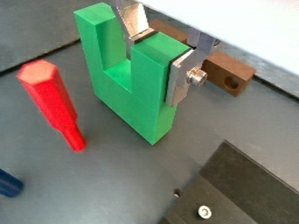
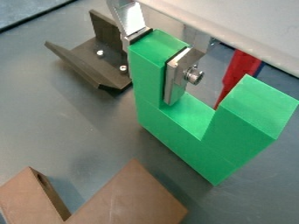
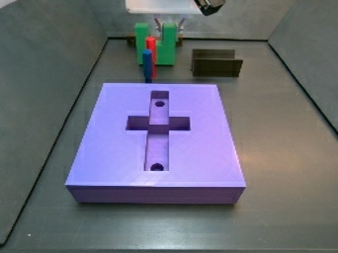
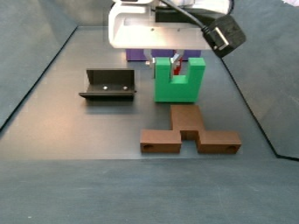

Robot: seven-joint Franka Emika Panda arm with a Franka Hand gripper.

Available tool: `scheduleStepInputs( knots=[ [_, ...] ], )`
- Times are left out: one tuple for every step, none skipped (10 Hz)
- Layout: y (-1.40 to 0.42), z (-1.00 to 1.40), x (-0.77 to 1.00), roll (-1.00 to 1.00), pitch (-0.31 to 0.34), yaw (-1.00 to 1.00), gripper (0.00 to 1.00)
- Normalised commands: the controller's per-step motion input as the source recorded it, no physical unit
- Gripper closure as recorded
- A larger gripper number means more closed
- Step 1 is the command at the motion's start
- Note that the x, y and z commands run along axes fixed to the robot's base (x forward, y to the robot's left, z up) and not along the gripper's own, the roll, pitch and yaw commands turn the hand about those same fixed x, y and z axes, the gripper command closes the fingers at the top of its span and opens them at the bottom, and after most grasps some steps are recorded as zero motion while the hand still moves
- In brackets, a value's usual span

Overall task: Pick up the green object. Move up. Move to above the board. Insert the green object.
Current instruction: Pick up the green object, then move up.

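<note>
The green object [image 1: 128,87] is a bright U-shaped block standing on the grey floor with its prongs up. It shows in both wrist views [image 2: 198,131] and both side views [image 3: 138,40] [image 4: 179,87]. My gripper [image 1: 160,54] [image 2: 155,54] straddles one prong, its silver plates pressed against both faces, so it is shut on that prong. It stands under the white hand in both side views [image 3: 165,28] [image 4: 176,61]. The purple board [image 3: 199,138], with a cross recess and two holes, lies well apart from the green object; only a sliver of the board [image 4: 138,56] shows behind the hand.
A red peg [image 1: 52,101] [image 3: 150,49] and a blue peg [image 1: 6,184] [image 3: 145,69] stand close beside the green object. The dark fixture [image 2: 100,57] [image 4: 108,85] [image 3: 218,64] stands to one side. A brown block [image 4: 187,136] [image 1: 228,74] lies on the other side.
</note>
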Motion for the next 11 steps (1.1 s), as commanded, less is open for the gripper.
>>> scheduleStepInputs(
  knots=[
    [0.00, 0.00, 0.00, 0.00, 0.000, 0.00, 1.00],
    [0.00, 0.00, 0.00, 0.00, 0.000, 0.00, 1.00],
    [0.00, 0.00, 0.00, 0.00, 0.000, 0.00, 1.00],
    [0.00, 0.00, 0.00, 0.00, 0.000, 0.00, 1.00],
    [0.00, 0.00, 0.00, 0.00, 0.000, 0.00, 1.00],
    [0.00, 0.00, 0.00, 0.00, 0.000, 0.00, 1.00],
    [0.00, 0.00, 0.00, 0.00, 0.000, 0.00, 1.00],
    [0.00, 0.00, 0.00, 0.00, 0.000, 0.00, 1.00],
    [0.00, 0.00, 0.00, 0.00, 0.000, 0.00, 1.00],
    [0.00, 0.83, 0.00, 0.00, 0.000, 0.00, 1.00],
    [0.00, 0.86, 0.03, 0.00, -0.013, 0.01, 1.00]
  ],
)
